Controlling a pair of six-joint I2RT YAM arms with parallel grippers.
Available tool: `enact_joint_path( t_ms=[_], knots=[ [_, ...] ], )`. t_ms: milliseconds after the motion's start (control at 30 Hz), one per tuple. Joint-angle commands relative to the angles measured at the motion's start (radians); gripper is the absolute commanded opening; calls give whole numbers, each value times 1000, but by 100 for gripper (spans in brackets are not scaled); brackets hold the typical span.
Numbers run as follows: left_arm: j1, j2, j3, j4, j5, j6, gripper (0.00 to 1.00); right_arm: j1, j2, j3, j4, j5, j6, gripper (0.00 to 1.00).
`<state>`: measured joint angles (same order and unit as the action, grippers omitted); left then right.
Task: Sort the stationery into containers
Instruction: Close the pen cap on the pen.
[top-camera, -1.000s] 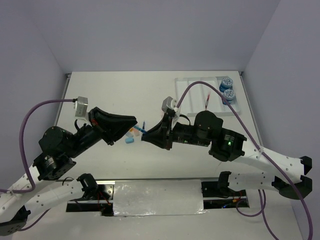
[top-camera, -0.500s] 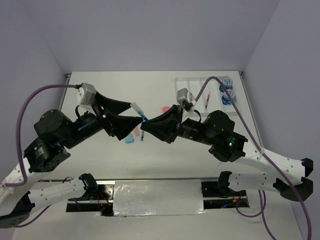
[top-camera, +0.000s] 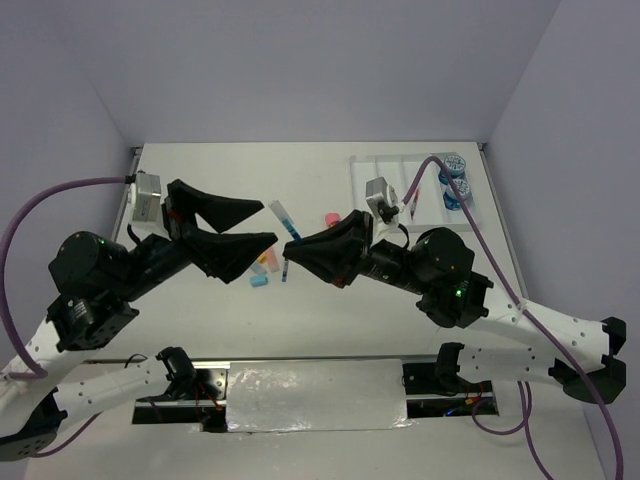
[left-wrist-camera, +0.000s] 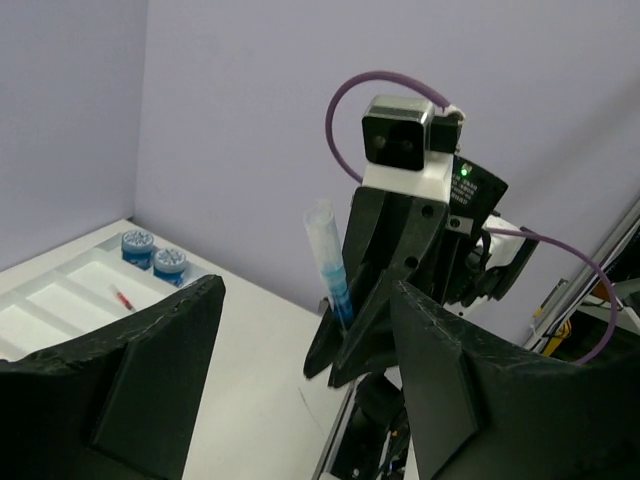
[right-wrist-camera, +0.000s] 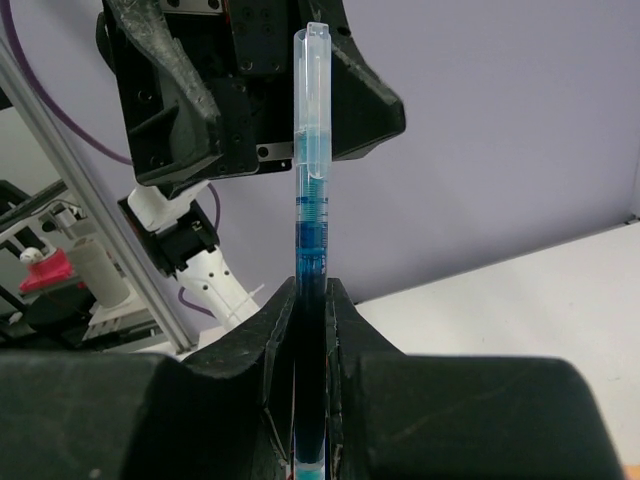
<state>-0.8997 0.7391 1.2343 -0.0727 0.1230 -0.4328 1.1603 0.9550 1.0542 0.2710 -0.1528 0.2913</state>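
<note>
So the right gripper (top-camera: 292, 250) is clamped tight on the blue pen (top-camera: 281, 214), which pokes up mid-air between both arms, the left gripper (top-camera: 268, 222) gapes wide with nothing in it, and the tray (top-camera: 372, 180) sits far-right, closer to the right arm.

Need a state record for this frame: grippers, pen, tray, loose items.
right gripper: shut on blue pen, clear cap end up, off the table
left gripper: open, empty, facing the pen
tray: two blue rolls in the rightmost compartment, red pen in another one further left
loose on table: pink piece, orange piece, light-blue piece
</note>
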Motion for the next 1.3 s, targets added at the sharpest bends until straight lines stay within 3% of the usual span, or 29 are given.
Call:
enact_joint_path(
  t_ms=[0, 433, 700, 900, 967, 1033, 1267],
  knots=[
    [-1, 34, 14, 162, 20, -44, 79, 10, 2, 1, 85, 16, 3, 0],
    [-1, 65, -36, 274, -75, -124, 62, 12, 13, 3, 62, 33, -11, 0],
    [-1, 85, -22, 284, -68, -141, 59, 10, 24, 3, 39, 73, -35, 0],
    [-1, 105, -21, 275, -39, -159, 25, 12, 27, 16, 25, 102, -41, 0],
    [-1, 120, -33, 271, -23, -176, 19, 10, 37, 44, 19, 96, -50, 0],
    [-1, 132, -56, 271, 6, -188, 2, 12, 48, 73, 2, 95, -63, 0],
    [-25, 137, -295, 364, 69, -303, 0, -28, 135, 317, -93, 69, -129, 0]
  ],
)
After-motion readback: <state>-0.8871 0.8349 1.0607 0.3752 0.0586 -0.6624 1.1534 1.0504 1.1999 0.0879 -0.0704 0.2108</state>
